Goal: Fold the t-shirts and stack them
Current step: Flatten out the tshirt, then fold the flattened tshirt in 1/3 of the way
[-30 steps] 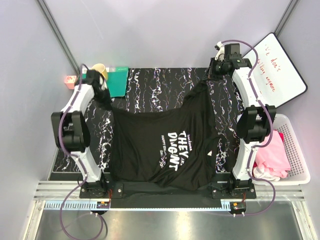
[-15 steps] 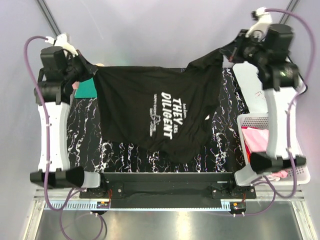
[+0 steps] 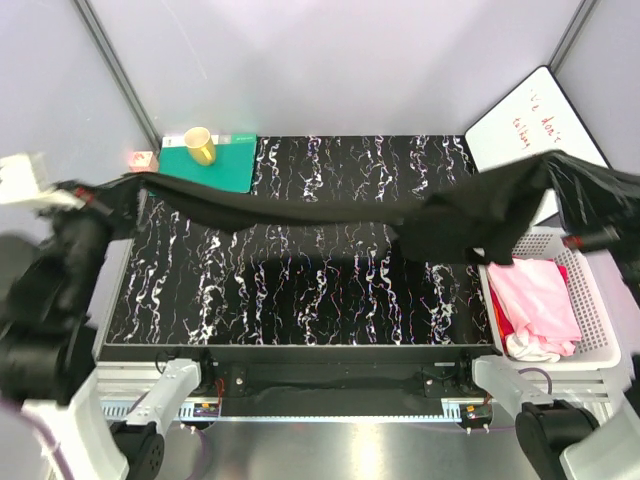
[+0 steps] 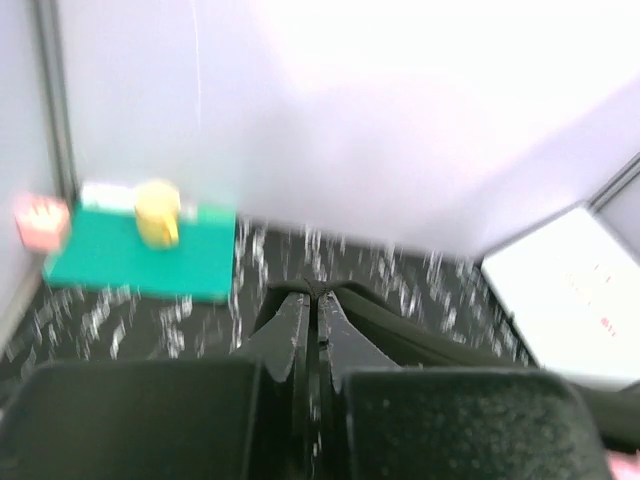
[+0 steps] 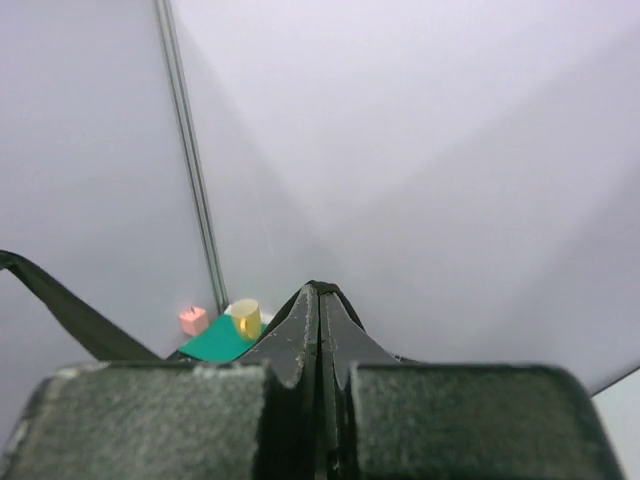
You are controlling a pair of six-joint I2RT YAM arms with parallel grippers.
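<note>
The large black t-shirt (image 3: 330,210) hangs stretched in the air across the marbled tabletop (image 3: 300,290), seen edge-on as a band with a bunched fold on the right. Its lettering is hidden. My left gripper (image 3: 108,198) is shut on its left end, and the cloth shows pinched at the tips in the left wrist view (image 4: 318,296). My right gripper (image 3: 585,215) is shut on the right end, and the cloth wraps the closed tips in the right wrist view (image 5: 320,291). Pink and white t-shirts (image 3: 540,305) lie in the basket.
A white mesh basket (image 3: 603,305) stands at the right edge. A teal mat (image 3: 222,168) with a yellow cup (image 3: 198,148) lies at the back left, with a small pink block (image 3: 140,158) beside it. A whiteboard (image 3: 515,125) leans at the back right.
Both arms have lifted high and apart, raising the black t-shirt off the table until it hangs taut and edge-on. The lettering no longer shows.
</note>
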